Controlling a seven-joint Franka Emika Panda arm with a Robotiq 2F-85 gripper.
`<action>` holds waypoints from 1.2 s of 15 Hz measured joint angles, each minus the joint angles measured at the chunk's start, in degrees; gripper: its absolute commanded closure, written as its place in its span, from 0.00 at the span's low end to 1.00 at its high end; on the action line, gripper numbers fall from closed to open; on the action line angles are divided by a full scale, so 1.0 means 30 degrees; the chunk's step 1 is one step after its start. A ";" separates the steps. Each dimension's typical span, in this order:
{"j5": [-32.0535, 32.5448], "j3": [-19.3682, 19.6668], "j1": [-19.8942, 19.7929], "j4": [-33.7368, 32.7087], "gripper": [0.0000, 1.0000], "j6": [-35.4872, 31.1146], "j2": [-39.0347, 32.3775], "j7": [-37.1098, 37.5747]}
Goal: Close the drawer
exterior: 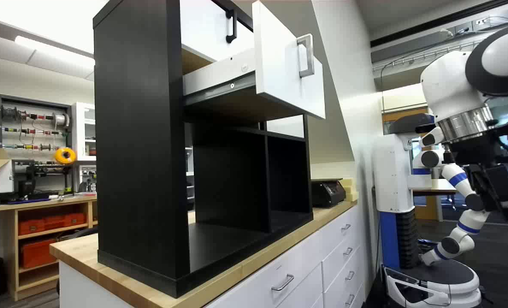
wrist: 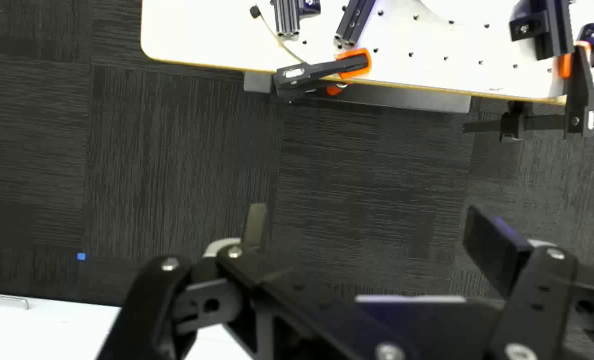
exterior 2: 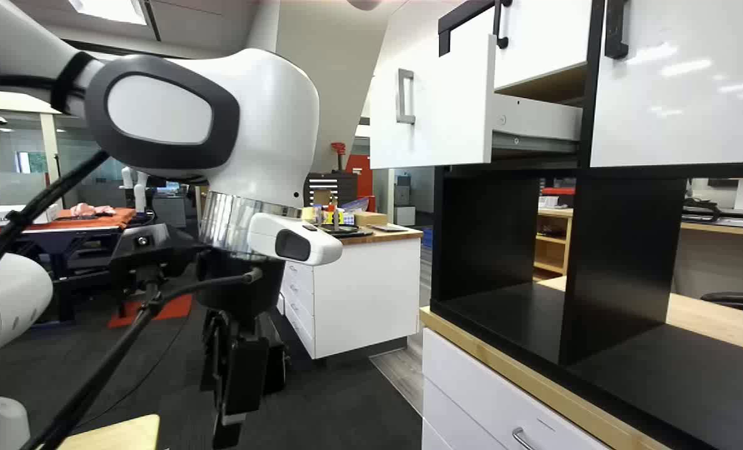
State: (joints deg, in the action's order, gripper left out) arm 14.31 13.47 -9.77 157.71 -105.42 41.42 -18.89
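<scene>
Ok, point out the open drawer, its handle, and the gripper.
Drawer (exterior 2: pixel 449 106): in an exterior view, on its white front.
Drawer handle (exterior: pixel 310 55): in an exterior view, on its bar.
Gripper (wrist: pixel 369 222): wrist view, midway between fingertips.

a robotics lab with a workshop side. a large white robot arm (exterior 2: pixel 265 125) looms close in both exterior views; another white robot (exterior: pixel 393 175), banded in blue, stands farther back in an exterior view. there, rows of spools (exterior: pixel 33 131) hang above a wooden workbench (exterior: pixel 83 199) with red cases (exterior: pixel 53 222) underneath. the wrist view shows black-and-orange clamps (wrist: pixel 317 73) at the edge of a white tabletop (wrist: pixel 427 40) dotted with holes, above dark carpet tiles (wrist: pixel 177 150).
</scene>
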 measured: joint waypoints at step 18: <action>-0.0201 -0.0279 0.0413 -0.0356 0.00 -0.0152 -0.0001 0.0000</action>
State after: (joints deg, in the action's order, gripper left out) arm 13.70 12.63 -8.53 156.65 -105.87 41.41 -18.89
